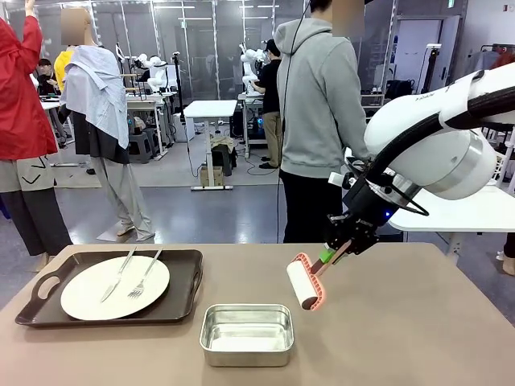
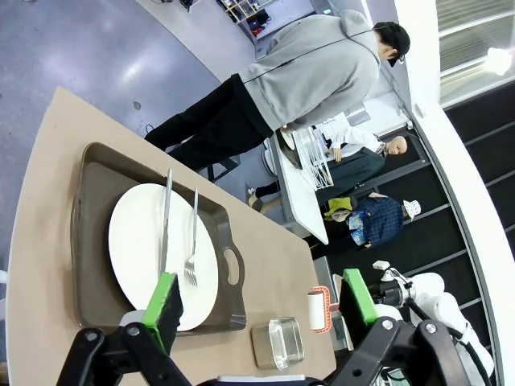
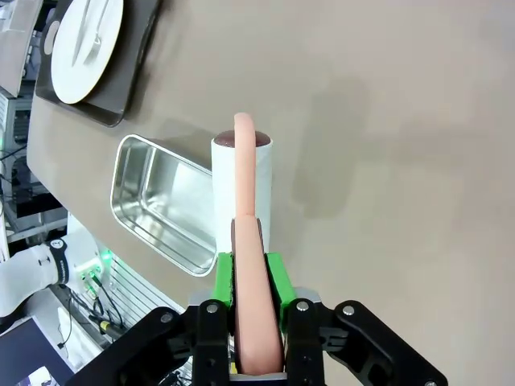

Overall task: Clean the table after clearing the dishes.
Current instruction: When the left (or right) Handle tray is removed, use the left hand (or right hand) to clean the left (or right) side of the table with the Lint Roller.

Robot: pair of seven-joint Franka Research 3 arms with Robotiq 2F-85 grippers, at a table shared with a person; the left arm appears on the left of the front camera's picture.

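Dishes (image 1: 80, 299) sit on the left far part of the taupe tabletop (image 1: 418, 330). They are a round white plate (image 1: 115, 287) lying in a dark brown handled tray (image 1: 187, 283), with a silver knife (image 1: 117, 275) and a fork (image 1: 146, 275) side by side across it, handles toward the far side. Just right of the tray, close to the near edge, stands a small shiny steel pan (image 1: 246, 334). The robot's right arm reaches in from the right, and its right hand (image 1: 330, 256) is clamped on the salmon-pink handle of a lint roller (image 1: 304, 285). In the right wrist view the green pads (image 3: 276, 277) press that handle from both sides. The white roll hangs down toward the tabletop, just beyond the pan's far right corner. From here I cannot quite tell whether it touches the surface, though its shadow falls a little to one side, so it seems to hover just above. In its own wrist view the left hand (image 2: 261, 299) is up above the tray, looking across at the plate, its two green-padded fingers (image 2: 165, 301) spread wide apart and holding nothing. Beyond the far edge a person in a grey hoodie (image 1: 322, 96) stands with their back to the tabletop, facing a smaller white table (image 1: 475, 213).
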